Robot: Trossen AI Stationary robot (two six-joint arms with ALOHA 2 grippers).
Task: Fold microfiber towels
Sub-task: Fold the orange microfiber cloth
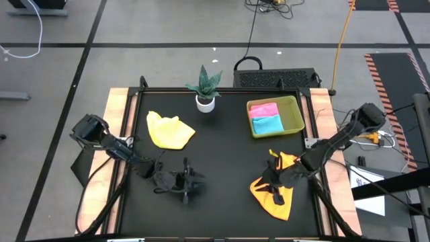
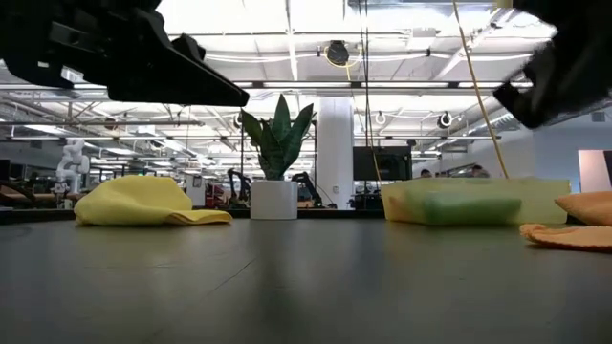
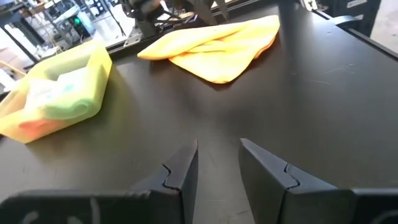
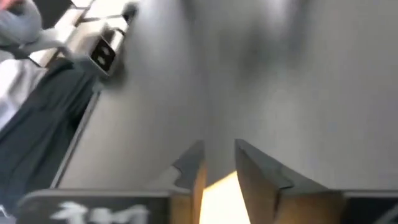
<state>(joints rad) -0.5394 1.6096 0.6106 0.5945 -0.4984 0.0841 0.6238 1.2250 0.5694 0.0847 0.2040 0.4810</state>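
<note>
The yellow-green tray (image 1: 295,114) stands to the right of the potted plant (image 1: 205,87), near the back edge of the black table (image 1: 222,154). Inside it lie two folded towels: the pink towel (image 1: 263,109) toward the back and the light blue towel (image 1: 267,124) just in front of it, touching.

The yellow towel (image 1: 169,130) lies crumpled to the front-left of the plant. The orange towel (image 1: 274,183) lies in front of the tray, near the table's front-right corner, partly bunched.

The right gripper (image 1: 274,187) is over the orange towel; its fingers (image 4: 186,167) stand a little apart with orange cloth showing between them, and a grasp I cannot tell. The left gripper (image 1: 187,183) is in front of the plant, its fingers (image 3: 183,171) slightly parted and holding nothing. Between plant, tray and both grippers the table middle is bare.
</note>
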